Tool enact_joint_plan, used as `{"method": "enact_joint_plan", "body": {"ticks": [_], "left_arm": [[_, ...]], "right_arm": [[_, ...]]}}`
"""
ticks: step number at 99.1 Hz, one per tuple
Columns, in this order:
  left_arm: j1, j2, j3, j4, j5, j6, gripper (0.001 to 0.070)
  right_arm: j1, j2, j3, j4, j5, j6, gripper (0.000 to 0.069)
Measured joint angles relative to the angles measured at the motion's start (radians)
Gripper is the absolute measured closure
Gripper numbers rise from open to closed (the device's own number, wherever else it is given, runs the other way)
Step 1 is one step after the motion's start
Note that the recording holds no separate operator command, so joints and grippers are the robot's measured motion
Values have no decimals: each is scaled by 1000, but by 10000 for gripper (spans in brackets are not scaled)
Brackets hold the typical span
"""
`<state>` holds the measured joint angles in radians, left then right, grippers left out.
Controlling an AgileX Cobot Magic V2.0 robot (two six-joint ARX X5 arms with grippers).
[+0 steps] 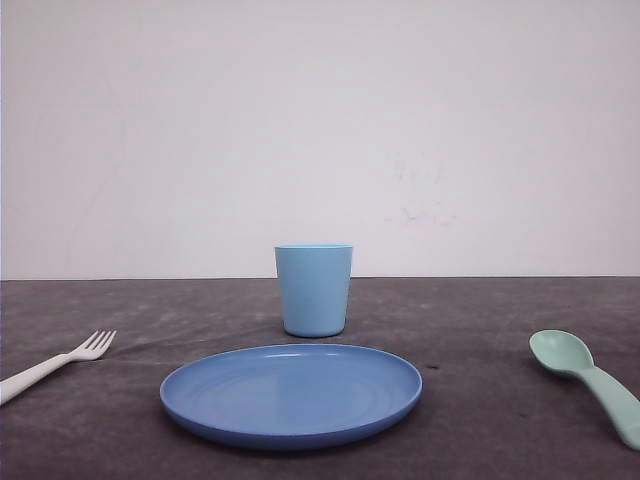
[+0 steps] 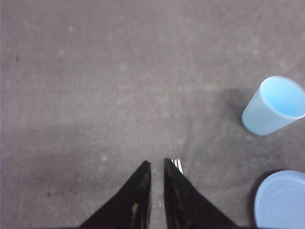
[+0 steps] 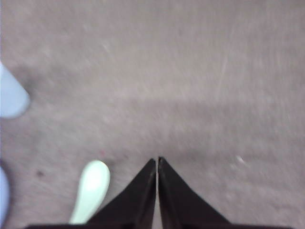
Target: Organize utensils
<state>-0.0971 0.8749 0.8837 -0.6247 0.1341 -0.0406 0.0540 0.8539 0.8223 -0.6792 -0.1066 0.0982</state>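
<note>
The table is laid like a small place setting: the round blue plate [image 1: 291, 393] lies in the middle near the front, the light blue cup [image 1: 314, 289] stands upright just behind it, and the two utensils lie well apart on each side, the white fork [image 1: 58, 364] to the left and the mint-green spoon [image 1: 587, 380] to the right. This layout probably explains the position of the arms, because each one has its own utensil on its own side and can work without crossing the other. In the left wrist view the left gripper [image 2: 157, 164] hangs above the dark table [image 1: 480, 320] with its black fingers almost together, only a narrow gap between them, and they hold nothing; the fork tines [image 2: 177, 165] look out just beside one finger tip, so the gripper seems to be right above the fork. In the right wrist view the right gripper [image 3: 157, 160] has its fingers pressed together, also with nothing between them, and the spoon lies close beside it, not touching. The fork is small, plain white plastic with four short tines that point away from the robot and toward the cup, and its handle runs off the left edge of the front view. The spoon has a rounded, shallow bowl facing up and a thick handle that goes toward the near right corner. Both look light and smooth, and both lie flat, so a grasp from above may need the fingers to open first and come down low to the cloth.
</note>
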Motion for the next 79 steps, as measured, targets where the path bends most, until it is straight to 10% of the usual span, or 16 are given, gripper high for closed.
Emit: {"method": "enact_joint_plan", "body": {"ticks": [40, 50, 64, 79], "left_arm": [[0, 35, 0, -13, -26, 8, 679], [0, 35, 0, -31, -26, 8, 606], [0, 35, 0, -37, -26, 8, 333], [-5, 43, 0, -56, -21, -5, 206]], "right_arm": [[0, 101, 0, -29, 28, -23, 660], [0, 101, 0, -29, 28, -24, 477], [0, 101, 0, -29, 28, -24, 152], [0, 103, 0, -29, 28, -24, 11]]}}
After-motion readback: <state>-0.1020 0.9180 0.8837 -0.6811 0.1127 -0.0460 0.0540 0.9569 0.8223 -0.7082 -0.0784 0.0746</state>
